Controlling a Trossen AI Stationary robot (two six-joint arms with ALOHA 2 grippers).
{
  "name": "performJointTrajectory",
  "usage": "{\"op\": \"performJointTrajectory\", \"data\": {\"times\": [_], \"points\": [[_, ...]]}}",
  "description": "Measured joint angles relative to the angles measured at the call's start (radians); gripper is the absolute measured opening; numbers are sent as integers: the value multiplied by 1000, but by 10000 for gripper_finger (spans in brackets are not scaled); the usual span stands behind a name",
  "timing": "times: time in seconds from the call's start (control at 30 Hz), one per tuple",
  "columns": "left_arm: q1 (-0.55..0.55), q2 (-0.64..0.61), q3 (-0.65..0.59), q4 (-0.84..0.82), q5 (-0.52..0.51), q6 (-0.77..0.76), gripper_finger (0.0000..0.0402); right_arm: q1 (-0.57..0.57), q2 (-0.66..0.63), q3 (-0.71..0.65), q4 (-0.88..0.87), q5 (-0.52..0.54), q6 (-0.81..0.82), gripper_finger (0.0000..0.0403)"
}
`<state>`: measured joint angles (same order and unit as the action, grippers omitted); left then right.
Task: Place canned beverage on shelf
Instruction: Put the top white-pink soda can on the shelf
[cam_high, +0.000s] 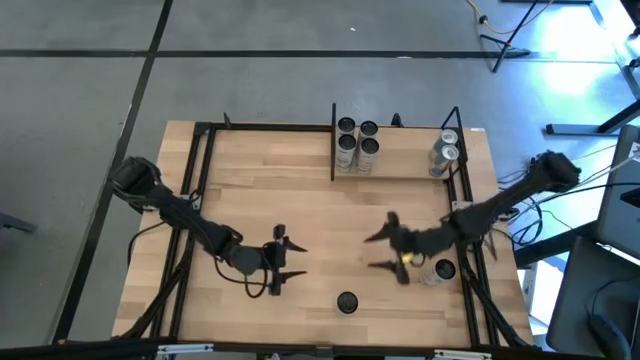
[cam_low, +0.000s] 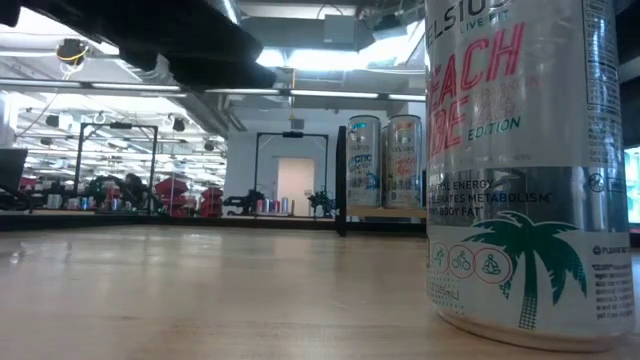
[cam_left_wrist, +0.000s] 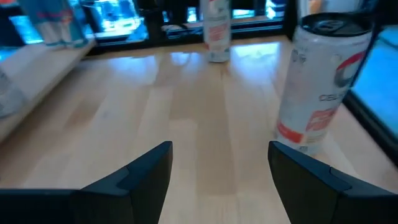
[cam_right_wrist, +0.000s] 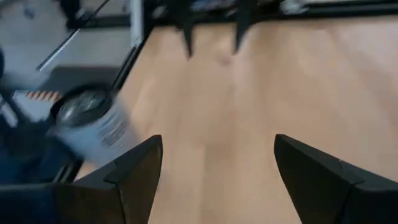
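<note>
With fingers spread and empty, the right hand (cam_high: 380, 251) is nearing the can (cam_high: 346, 301) just beside it (left hand (cam_high: 291, 262) released too), needing to close around it.

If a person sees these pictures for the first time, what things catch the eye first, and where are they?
A big silver can with a palm tree print fills the low view's right side, close to the camera. From above, two dark arms meet over the table, the left gripper and the right gripper both open. More cans stand on the shelf at the far edge.
</note>
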<state>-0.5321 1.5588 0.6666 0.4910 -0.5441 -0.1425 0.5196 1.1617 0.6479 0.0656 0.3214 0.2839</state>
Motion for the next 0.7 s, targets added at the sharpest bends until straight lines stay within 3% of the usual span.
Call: {"op": "performJointTrajectory", "data": {"times": [0.23, 0.7], "points": [[38, 96, 2, 171, 96, 10, 257, 111, 205, 0, 113, 10, 74, 294], [105, 379, 284, 115, 112, -14, 257, 240, 424, 1, 328, 51, 156, 294]]}}
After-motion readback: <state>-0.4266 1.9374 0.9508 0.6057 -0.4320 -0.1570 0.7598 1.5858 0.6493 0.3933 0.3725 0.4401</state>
